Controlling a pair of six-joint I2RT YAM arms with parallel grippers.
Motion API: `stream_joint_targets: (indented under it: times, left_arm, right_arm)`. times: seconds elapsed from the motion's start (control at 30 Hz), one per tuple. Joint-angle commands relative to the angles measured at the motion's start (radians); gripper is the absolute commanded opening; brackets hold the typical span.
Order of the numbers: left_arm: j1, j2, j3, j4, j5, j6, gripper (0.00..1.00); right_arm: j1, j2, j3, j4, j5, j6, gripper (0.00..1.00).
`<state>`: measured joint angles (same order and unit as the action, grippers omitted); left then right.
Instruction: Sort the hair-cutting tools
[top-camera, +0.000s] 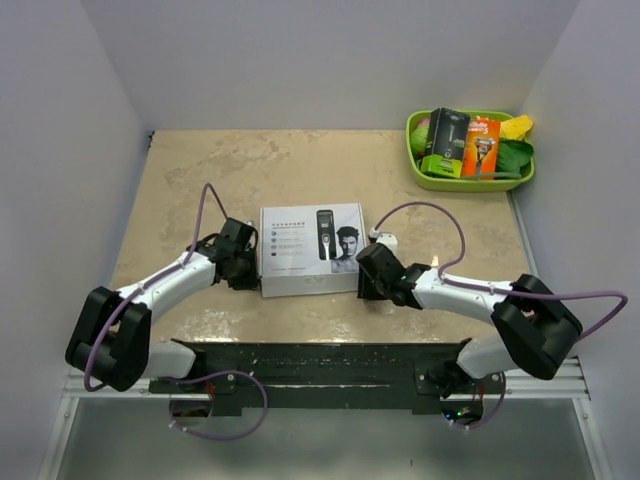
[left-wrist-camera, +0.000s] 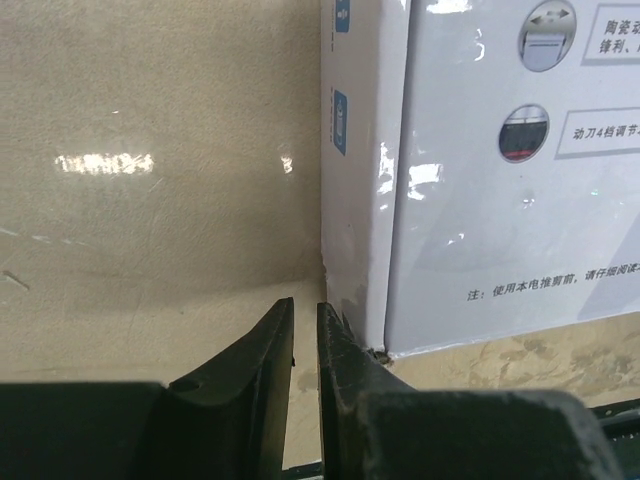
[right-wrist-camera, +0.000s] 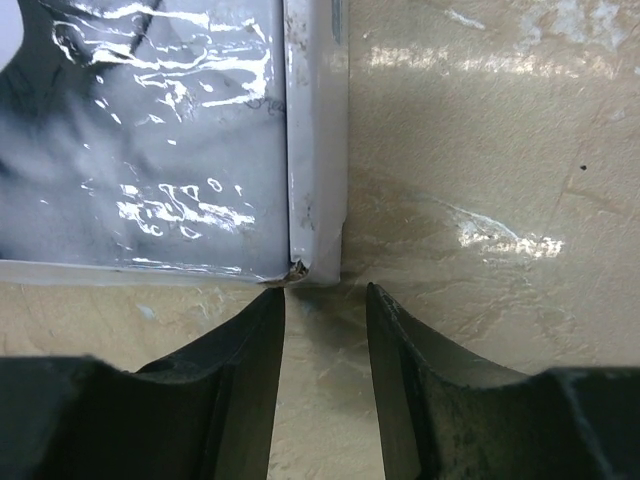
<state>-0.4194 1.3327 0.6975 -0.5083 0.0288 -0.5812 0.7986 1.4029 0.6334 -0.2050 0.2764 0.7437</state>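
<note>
The hair-cutting tools themselves are out of sight. Only a printed picture of a slim black clipper shows, beside a man's face, on the lid of a flat white glossy cardboard box (top-camera: 300, 275). The box lies closed at the middle of the beige marble-patterned tabletop (top-camera: 200, 170).

The left gripper (top-camera: 250, 270) sits low at the box's near-left corner. In the left wrist view its black fingers (left-wrist-camera: 260, 360) are drawn almost together, with only a thin slit between them, and they hold nothing. The inner finger lies just beside the box's side wall; I cannot tell whether it touches.

The right gripper (top-camera: 368, 282) sits at the near-right corner. Its fingers (right-wrist-camera: 255, 370) are parted about halfway and are empty, and the scuffed corner of the box lies just ahead of the gap, not clamped.

Both white-and-black arms are folded, with elbows out to the sides and forearms angled inward close to the table. A purple cable loops over each.

The lid's left half carries round icons and Chinese print. One line begins "注:使用本电推剪前" and another reads "动刀4档调节".

Well apart, in the far right corner, a lime-green plastic tray (top-camera: 470, 184) holds a black-and-green carton (top-camera: 445, 140) and an orange razor pack (top-camera: 482, 145). Their lettering is too small to read.
</note>
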Motion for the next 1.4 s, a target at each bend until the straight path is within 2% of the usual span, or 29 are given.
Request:
stream_joint_targets:
  times: [0.0,0.17,0.33,0.5,0.7,0.93,1.23,1.37]
  left_arm:
    - [-0.004,-0.069,0.066,-0.067,-0.050,0.029,0.20]
    - [-0.004,-0.119,0.190,-0.166,-0.144,0.046,0.21]
    - [-0.004,-0.087,0.313,-0.197,-0.194,0.075,0.22]
    - [-0.002,0.071,0.523,-0.199,-0.173,0.112,0.26]
    - [0.017,0.290,0.776,-0.182,-0.142,0.149,0.30]
    - [0.025,0.615,1.091,-0.207,-0.104,0.169,0.30]
    - [0.024,0.928,1.330,-0.196,-0.035,0.175,0.33]
    - [0.018,1.003,1.330,-0.190,-0.015,0.176,0.33]
  right_arm:
    - [0.014,-0.047,-0.014,-0.045,0.003,0.006,0.42]
    - [0.080,-0.148,-0.009,-0.135,-0.005,0.031,0.43]
    - [0.189,-0.133,0.017,-0.143,-0.003,0.083,0.43]
    - [0.296,0.014,0.101,-0.097,0.037,0.118,0.45]
    - [0.329,0.186,0.187,-0.039,0.061,0.148,0.47]
    - [0.332,0.271,0.233,-0.019,0.109,0.190,0.48]
    - [0.338,0.363,0.270,0.006,0.109,0.197,0.49]
    - [0.337,0.399,0.287,0.010,0.128,0.206,0.49]
